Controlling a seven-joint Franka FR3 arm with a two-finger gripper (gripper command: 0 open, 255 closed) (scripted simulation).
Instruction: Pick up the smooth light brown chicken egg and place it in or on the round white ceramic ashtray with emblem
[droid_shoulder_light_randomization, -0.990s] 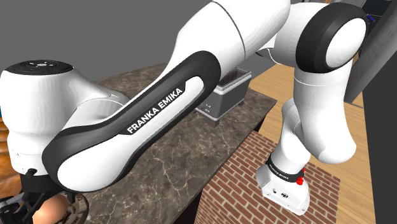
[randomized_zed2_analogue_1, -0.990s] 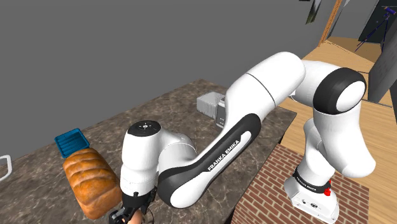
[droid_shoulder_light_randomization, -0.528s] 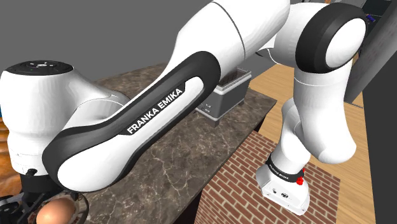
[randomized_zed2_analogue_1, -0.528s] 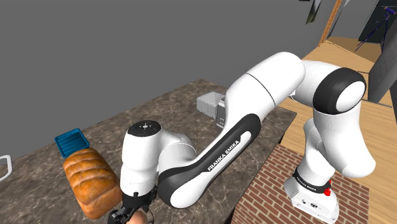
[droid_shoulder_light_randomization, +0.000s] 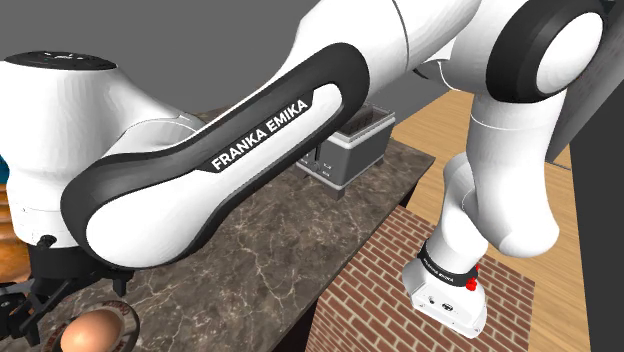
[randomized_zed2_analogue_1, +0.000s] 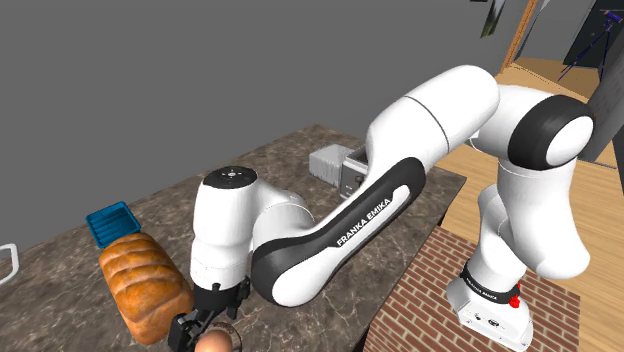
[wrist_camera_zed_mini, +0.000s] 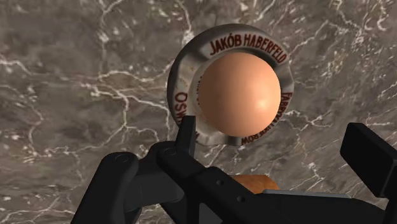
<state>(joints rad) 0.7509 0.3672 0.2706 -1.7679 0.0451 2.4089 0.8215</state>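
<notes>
Presently, your stock at this station reads as follows.

- All-black two-finger gripper (wrist_camera_zed_mini: 272, 135): you will find its fingers (wrist_camera_zed_mini: 186, 135) standing wide apart and clasping nothing. It hangs on the white arm (randomized_zed2_analogue_1: 300, 250) just above the counter, at the near end.
- Smooth light brown egg (wrist_camera_zed_mini: 236, 89): it lies in the bowl of the ashtray, directly ahead of the gripper and between the lines of the two fingers, touched by neither. In the shoulder view you see it under the wrist at the lower left (droid_shoulder_light_randomization: 92, 330).
- Round white ashtray (wrist_camera_zed_mini: 184, 67) with dark red lettering around its rim, reading "JAKOB HABERFELD" on the far side: it sits flat on the counter. One fingertip overlaps its rim in the wrist view.
- Dark brown marble-patterned countertop (droid_shoulder_light_randomization: 270, 250) with pale veins, on a red brick base (droid_shoulder_light_randomization: 370, 290).
- Golden-brown bread loaf (randomized_zed2_analogue_1: 145, 285): on the counter just beside the gripper.
- Shallow blue tray (randomized_zed2_analogue_1: 110, 222): just beyond the loaf.
- Open-topped grey box (droid_shoulder_light_randomization: 355, 150): at the far end of the counter, well apart from the ashtray.
- Room: plain grey wall (randomized_zed2_analogue_1: 150, 80) behind the counter and a light wooden floor (droid_shoulder_light_randomization: 500, 130) past the brick.
</notes>
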